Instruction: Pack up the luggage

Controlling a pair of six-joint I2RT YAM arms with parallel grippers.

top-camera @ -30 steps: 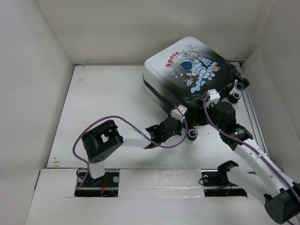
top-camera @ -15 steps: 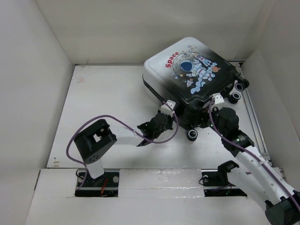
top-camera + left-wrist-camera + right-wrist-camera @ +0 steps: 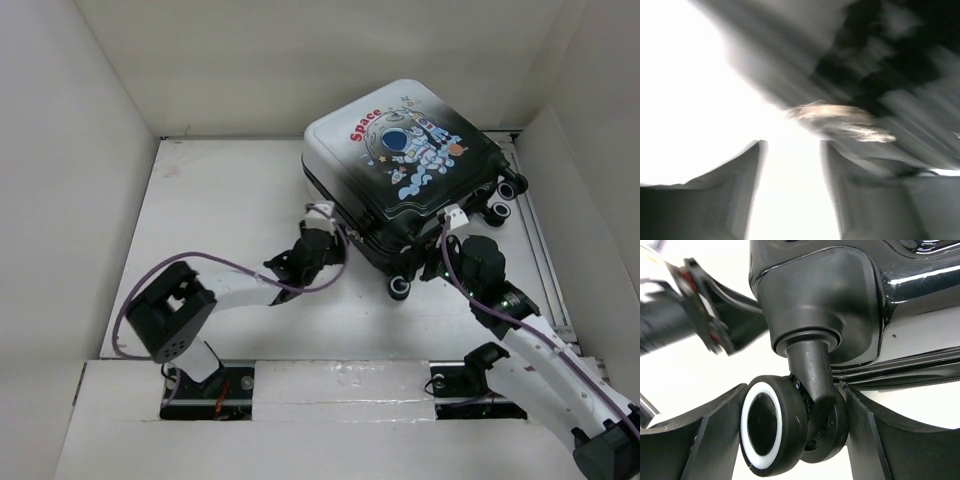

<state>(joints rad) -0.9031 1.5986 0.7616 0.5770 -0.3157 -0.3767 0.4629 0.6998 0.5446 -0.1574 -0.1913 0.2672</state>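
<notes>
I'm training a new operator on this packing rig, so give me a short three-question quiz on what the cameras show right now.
1. True or false: the luggage lies with its lid open.
2. What sits between the fingers of the right gripper? A) a carry handle B) a caster wheel C) a zip pull
3. Which wrist camera's picture is smeared by blur?
Key: 1 false, it is shut; 2 B; 3 the left wrist's.
</notes>
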